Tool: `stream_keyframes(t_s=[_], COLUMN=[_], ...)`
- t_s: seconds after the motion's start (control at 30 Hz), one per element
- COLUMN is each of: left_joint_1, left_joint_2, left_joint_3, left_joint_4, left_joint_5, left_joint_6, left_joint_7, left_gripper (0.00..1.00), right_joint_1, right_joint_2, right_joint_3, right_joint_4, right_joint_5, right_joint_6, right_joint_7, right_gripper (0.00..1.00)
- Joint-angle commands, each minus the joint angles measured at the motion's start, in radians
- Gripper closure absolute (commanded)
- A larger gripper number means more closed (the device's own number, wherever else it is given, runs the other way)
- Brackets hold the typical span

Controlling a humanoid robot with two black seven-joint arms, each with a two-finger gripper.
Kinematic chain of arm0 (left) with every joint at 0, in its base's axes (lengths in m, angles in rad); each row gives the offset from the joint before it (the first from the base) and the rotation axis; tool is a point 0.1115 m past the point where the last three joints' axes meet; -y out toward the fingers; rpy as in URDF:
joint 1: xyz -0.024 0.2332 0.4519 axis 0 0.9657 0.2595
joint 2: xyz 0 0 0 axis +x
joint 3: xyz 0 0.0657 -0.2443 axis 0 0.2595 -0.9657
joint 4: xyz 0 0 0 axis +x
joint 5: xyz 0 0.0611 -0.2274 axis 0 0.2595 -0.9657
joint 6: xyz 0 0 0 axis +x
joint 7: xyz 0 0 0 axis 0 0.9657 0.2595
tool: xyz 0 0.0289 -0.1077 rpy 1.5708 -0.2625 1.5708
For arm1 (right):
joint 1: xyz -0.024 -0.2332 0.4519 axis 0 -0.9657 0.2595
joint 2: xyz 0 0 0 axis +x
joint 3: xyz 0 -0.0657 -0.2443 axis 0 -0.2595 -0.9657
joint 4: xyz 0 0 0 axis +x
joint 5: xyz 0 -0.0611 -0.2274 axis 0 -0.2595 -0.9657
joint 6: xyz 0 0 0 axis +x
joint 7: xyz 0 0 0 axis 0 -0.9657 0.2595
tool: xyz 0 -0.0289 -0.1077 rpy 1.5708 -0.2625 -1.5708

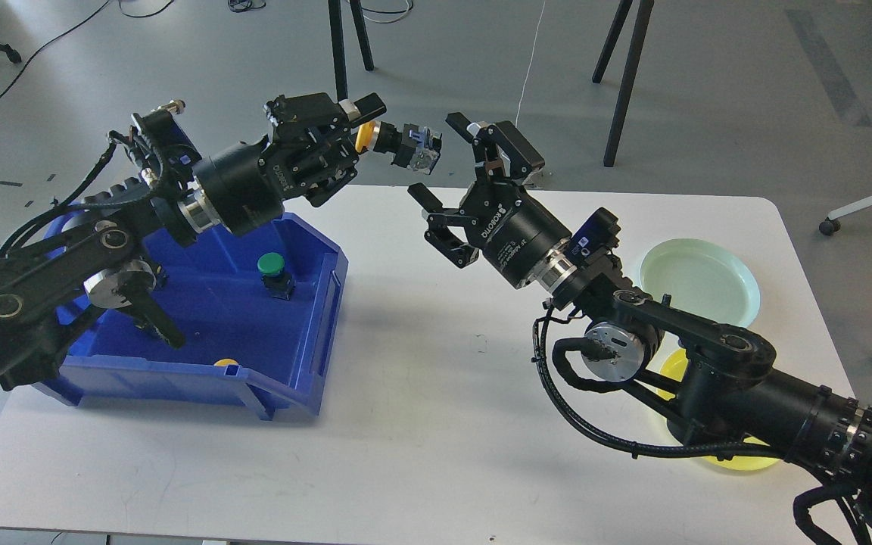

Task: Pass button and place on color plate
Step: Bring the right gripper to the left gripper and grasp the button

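My left gripper (365, 121) is shut on a yellow push button (398, 144) and holds it in the air above the table's far edge, its black and metal body pointing right. My right gripper (440, 159) is open, its fingers spread just right of and below the button, apart from it. A green button (272, 269) stands in the blue bin (307, 333). Another yellow button (225, 362) peeks over the bin's front wall. A pale green plate (701, 280) lies at the right. A yellow plate (746, 458) lies mostly hidden under my right arm.
The white table (421, 424) carries the bin at the left and both plates at the right. Black stand legs (621, 83) rise from the floor beyond the table. A chair base with castors (860, 219) is at the far right.
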Motion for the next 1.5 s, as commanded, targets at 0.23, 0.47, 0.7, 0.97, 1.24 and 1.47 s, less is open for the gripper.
stream_keyframes(t_s=[0.23,0.47,0.7,0.97,1.24,1.47], left_joint_1=[0.000,0.000,0.002,0.014,0.016,0.019], left_joint_2=[0.000,0.000,0.003,0.006,0.006,0.006], left_joint_3=[0.000,0.000,-0.001,-0.001,-0.001,-0.004], left_joint_4=[0.001,0.007,0.009,0.021,0.021,0.043], left_joint_5=[-0.001,-0.002,-0.004,-0.015,-0.016,-0.099], left_joint_6=[0.000,0.000,0.000,0.000,0.000,0.000], left_joint_7=[0.000,0.000,0.000,0.000,0.000,0.000], left_gripper=[0.93,0.93,0.93,0.92,0.80,0.13], right_joint_1=[0.021,0.022,0.022,0.025,0.027,0.024], right_joint_2=[0.013,0.012,0.012,0.007,0.002,-0.019], right_joint_3=[-0.015,-0.015,-0.012,-0.012,-0.008,-0.004], right_joint_4=[0.004,0.011,0.014,0.016,0.016,0.016], right_joint_5=[0.003,0.005,0.000,-0.011,-0.009,-0.008], right_joint_6=[-0.004,-0.002,-0.001,-0.002,-0.002,-0.005], right_joint_7=[0.000,0.000,0.000,0.000,0.000,0.000], right_gripper=[0.05,0.17,0.45,0.89,0.99,1.00])
